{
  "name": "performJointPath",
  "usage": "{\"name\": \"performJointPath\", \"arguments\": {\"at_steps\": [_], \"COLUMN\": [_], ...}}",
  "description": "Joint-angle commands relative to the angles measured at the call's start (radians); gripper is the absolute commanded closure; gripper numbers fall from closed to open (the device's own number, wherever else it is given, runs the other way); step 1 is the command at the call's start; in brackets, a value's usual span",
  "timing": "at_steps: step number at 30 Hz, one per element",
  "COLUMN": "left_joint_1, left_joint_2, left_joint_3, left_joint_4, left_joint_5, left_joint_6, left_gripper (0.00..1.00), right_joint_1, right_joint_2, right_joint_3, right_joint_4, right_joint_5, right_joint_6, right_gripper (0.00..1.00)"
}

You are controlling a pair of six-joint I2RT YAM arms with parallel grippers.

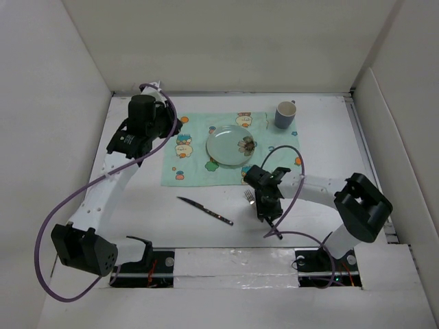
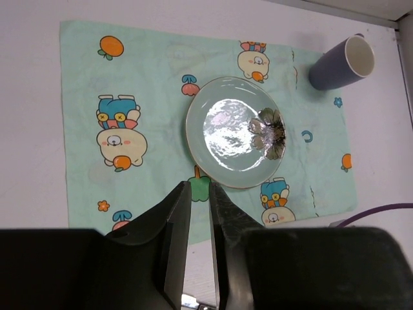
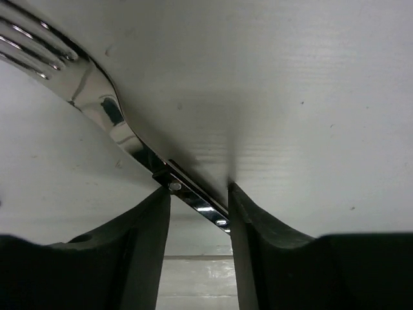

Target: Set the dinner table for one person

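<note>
A fork point(image 1: 250, 197) with a dark handle lies on the white dinner table point(image 1: 137, 205), just below the lower right corner of the mint-green placemat point(image 1: 192, 161). My right gripper point(image 1: 266, 209) is down on the table over the fork's handle. In the right wrist view the fork point(image 3: 97, 97) runs slantwise between the jaws of the right gripper point(image 3: 199, 190), and both fingers touch the handle. A knife point(image 1: 206, 210) lies on the table to the fork's left. My left gripper point(image 1: 168, 127) hovers over the placemat's left part, nearly closed and empty point(image 2: 200, 186).
A pale green plate point(image 1: 223, 147) with a flower print sits on the placemat; it also shows in the left wrist view point(image 2: 219, 103). A blue-grey cup point(image 1: 285, 114) stands on the placemat's far right corner. White walls enclose the table.
</note>
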Motion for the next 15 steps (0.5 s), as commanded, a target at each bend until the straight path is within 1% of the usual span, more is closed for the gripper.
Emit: {"name": "performJointPath", "arguments": {"at_steps": [1,3,4,6,7,8,9,10,12,14,15], "left_joint_1": [-0.004,-0.004,-0.004,-0.004,-0.004,-0.004,-0.004,-0.004,-0.004,-0.004,-0.004], "left_joint_2": [-0.034,-0.036,-0.04,-0.057,-0.06,-0.072,-0.073,-0.079,-0.085,-0.094,-0.094], "left_joint_3": [0.064,0.068,0.071,0.074,0.074,0.078,0.081,0.084,0.091,0.097,0.109], "left_joint_4": [0.047,0.042,0.038,0.029,0.029,0.015,0.015,0.01,-0.001,-0.002,-0.005], "left_joint_5": [0.017,0.003,-0.009,-0.035,-0.04,-0.052,-0.052,-0.055,-0.064,-0.071,-0.074], "left_joint_6": [-0.023,-0.02,-0.017,-0.009,-0.006,-0.003,-0.003,-0.001,0.0,0.002,0.003], "left_gripper": [0.85,0.85,0.85,0.85,0.85,0.85,0.85,0.85,0.83,0.81,0.8], "right_joint_1": [0.058,0.076,0.076,0.088,0.102,0.122,0.133,0.142,0.151,0.151,0.151], "right_joint_2": [0.041,0.053,0.05,0.032,0.003,-0.037,-0.037,-0.083,-0.123,-0.155,-0.152], "right_joint_3": [0.029,0.033,0.033,0.04,0.049,0.093,0.094,0.114,0.192,0.259,0.326], "right_joint_4": [0.007,0.004,0.006,-0.009,-0.023,-0.093,-0.094,-0.121,-0.199,-0.227,-0.217], "right_joint_5": [0.044,0.043,0.037,0.041,0.044,0.049,0.049,0.061,0.064,0.083,0.09], "right_joint_6": [0.031,0.029,0.031,0.044,0.046,0.052,0.052,0.054,0.043,0.016,0.0], "right_gripper": [0.57,0.63,0.78,0.87,0.94,0.97,0.99,1.0,1.0,1.0,1.0]}}
